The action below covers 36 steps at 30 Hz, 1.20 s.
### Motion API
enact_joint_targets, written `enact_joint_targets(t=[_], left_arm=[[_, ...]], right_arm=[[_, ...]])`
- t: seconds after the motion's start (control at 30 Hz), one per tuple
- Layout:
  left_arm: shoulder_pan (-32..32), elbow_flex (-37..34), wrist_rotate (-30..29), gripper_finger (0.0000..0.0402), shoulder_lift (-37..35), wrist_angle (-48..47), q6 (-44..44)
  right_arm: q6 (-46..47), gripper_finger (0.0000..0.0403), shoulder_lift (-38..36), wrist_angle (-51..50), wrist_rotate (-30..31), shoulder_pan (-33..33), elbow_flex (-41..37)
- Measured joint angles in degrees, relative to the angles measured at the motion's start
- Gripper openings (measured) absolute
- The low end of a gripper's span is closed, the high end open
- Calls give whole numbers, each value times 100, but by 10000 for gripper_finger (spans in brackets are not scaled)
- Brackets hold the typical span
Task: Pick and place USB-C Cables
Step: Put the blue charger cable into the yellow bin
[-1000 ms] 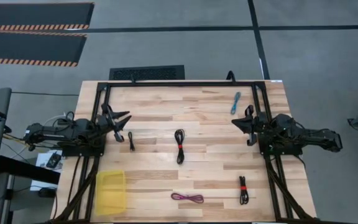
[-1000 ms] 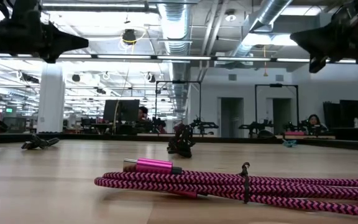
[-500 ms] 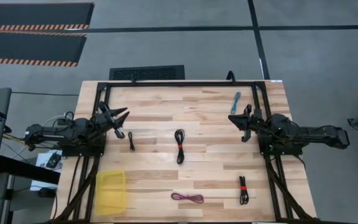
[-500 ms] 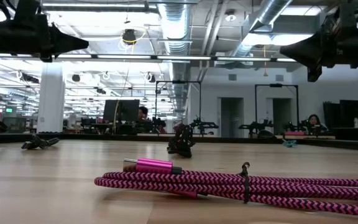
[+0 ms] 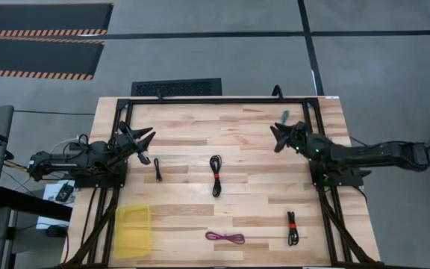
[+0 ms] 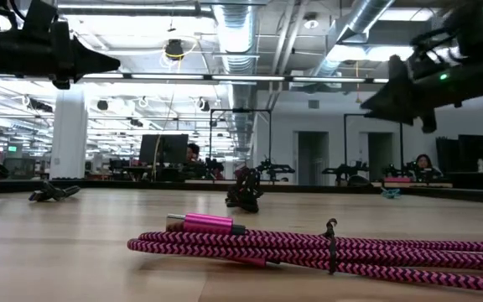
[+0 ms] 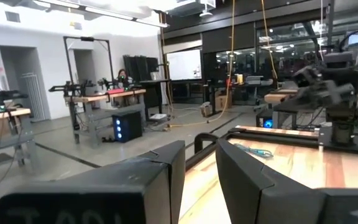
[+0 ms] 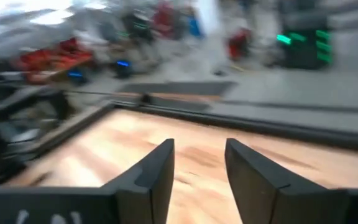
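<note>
Early stage of the pick-and-place task, with no cable yet lifted, judging from how things lie. Yellow tray [image 5: 133,230] at the near left corner of the wooden table [image 5: 185,127], apparently empty and presumably the drop point. Teal-blue cable [image 5: 284,118] near the far right edge, partly hidden by the right gripper [image 5: 278,137], fingers spread apart and holding nothing, raised above the table just beside it. Small black cable [image 5: 157,169] on the left side, close to the left gripper [image 5: 145,142], likewise parted and empty, hovering off the surface. Larger black cable [image 5: 215,175] at centre, well apart from both arms. Magenta-purple cable [image 5: 225,237] near the front edge, filling the foreground of the low view [image 6: 325,250]. Black cable with red tie [image 5: 292,227] at the near right. Five bundles thus in sight on the wood, all untouched; every pick and every placement apparently remaining. Likely first target: the teal-blue cable, given the right arm's reach toward it.
</note>
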Motion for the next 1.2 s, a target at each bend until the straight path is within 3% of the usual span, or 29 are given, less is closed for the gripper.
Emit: enact_joint_targets(t=[0.23, 0.47, 0.63, 0.8, 0.9, 1.07, 1.2], left_arm=[[0, 0, -53, 82, 2, -430, -274], [-1, 0, 16, 82, 0, -360, -761], [-1, 0, 3, 82, 0, -455, -920], [0, 0, -655, 88, 2, -864, -920], [0, 0, -726, 98, 0, -835, -800], [0, 0, -801, 113, 0, -839, -464], [0, 0, -801, 114, 2, -840, -414]], right_arm=[[1197, 198, 1199, -2083, -61, -1322, 972], [1310, 187, 2419, -3568, -488, -2128, 1912], [1315, 174, 3236, -3678, -676, -2382, 2114], [1447, 170, 3965, -3697, -949, -2657, 2136], [1507, 174, 4323, -3638, -944, -2777, 2162], [1227, 167, 4620, -3429, -999, -2828, 2180], [930, 123, 4549, -3408, -1204, -2772, 2163]])
